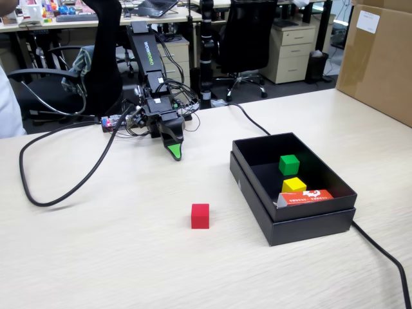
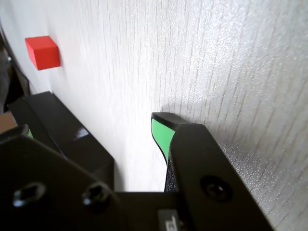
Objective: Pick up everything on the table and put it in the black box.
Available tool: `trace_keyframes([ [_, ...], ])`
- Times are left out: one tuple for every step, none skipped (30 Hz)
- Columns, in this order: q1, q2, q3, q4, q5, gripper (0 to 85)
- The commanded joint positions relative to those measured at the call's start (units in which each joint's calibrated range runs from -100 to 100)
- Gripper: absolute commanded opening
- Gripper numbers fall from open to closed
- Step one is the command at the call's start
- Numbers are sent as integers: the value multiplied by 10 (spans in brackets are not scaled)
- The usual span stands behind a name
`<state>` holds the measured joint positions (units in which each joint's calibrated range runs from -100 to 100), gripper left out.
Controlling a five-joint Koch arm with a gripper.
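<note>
Red cube [image 1: 200, 215] sits on table [image 1: 96, 244], well apart from claw [image 1: 174, 152] (state unclear, one tip visible).

My fixed view is evenly lit by soft room light; the red cube [image 1: 200, 215] throws only a faint shadow on the table [image 1: 96, 244]. The black box [image 1: 309, 222] interior stays dark but readable. My wrist view is brighter, the tabletop washed pale, my gripper [image 2: 163, 132] housing blurred up close, and a glossy highlight sits on the box's edge.
</note>
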<state>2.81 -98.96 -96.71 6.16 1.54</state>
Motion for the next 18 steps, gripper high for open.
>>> trace_keyframes([
  [1, 2, -7, -24, -1, 483],
  [0, 2, -6, -24, -2, 483],
  [0, 3, -6, -24, -2, 481],
  [-3, 3, -5, -24, -2, 477],
  [-6, 3, -4, -24, -1, 476],
  [-7, 3, -2, -24, -1, 475],
  [-7, 2, 0, -24, -1, 475],
  [-6, 2, 2, -25, -1, 472],
  [-6, 2, 12, -36, -1, 473],
  [-11, 3, 54, -91, 1, 473],
  [-13, 7, 78, -115, 2, 475],
  [-15, 14, 108, -138, 4, 475],
  [-17, 24, 139, -166, 7, 473],
  [-18, 30, 175, -194, 9, 473],
  [-19, 41, 210, -222, 11, 473],
  [-19, 54, 245, -248, 13, 475],
  [-19, 70, 285, -275, 17, 475],
  [-19, 91, 323, -298, 21, 475],
])
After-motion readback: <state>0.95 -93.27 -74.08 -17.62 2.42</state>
